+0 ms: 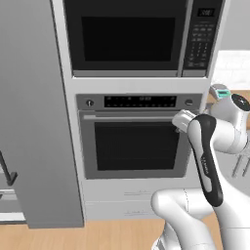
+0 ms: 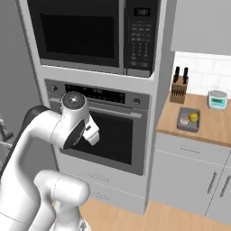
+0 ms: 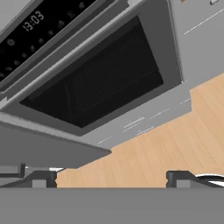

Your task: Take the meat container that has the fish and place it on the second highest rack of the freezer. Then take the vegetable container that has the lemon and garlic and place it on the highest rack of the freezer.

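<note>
Black oven [image 1: 134,141] under microwave [image 1: 127,36] – wood floor [image 3: 175,144] (white tile backsplash [image 2: 205,74]).

My arm blocks the oven [image 1: 134,146] door's right edge in the left base view. The freezer [image 1: 29,117] is cut off at the left edge there. On the counter, well off from the jaws, the tray [image 2: 188,120] with lemon [image 2: 193,117] and garlic [image 2: 184,120] is too small for detail.

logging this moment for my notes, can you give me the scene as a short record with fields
claw: open, holding nothing, facing the oven
oven: door closed, below the microwave
container: on the counter, holds lemon and garlic
knife block: behind the container, by the wall
freezer door: left of the oven
</note>
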Available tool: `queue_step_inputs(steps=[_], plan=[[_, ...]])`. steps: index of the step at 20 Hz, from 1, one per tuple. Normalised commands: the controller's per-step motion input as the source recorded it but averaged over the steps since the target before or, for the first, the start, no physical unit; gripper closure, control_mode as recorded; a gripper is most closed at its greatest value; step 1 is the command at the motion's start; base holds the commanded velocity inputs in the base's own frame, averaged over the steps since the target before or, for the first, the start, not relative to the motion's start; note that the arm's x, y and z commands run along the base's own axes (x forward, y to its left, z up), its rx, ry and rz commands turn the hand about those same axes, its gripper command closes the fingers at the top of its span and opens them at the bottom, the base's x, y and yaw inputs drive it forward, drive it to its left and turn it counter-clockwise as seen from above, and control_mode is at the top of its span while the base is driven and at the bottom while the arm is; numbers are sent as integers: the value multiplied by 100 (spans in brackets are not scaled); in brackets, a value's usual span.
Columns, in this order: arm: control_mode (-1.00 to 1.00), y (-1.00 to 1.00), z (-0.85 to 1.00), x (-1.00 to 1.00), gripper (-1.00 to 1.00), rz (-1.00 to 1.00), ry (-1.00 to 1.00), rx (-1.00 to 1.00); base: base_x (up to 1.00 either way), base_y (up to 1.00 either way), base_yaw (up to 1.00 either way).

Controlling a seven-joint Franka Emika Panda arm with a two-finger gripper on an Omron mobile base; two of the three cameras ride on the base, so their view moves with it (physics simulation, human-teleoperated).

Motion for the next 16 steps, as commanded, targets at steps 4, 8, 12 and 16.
queue_step_inputs(steps=[4, 8, 12, 16], plan=[[100, 0, 0, 0, -100, 0, 0, 0, 3, -100, 0], [100, 0, 0, 0, -100, 0, 0, 0, 9, -100, 0], [100, 0, 0, 0, -100, 0, 0, 0, 19, -100, 0], [100, 0, 0, 0, -100, 0, 0, 0, 29, -100, 0]])
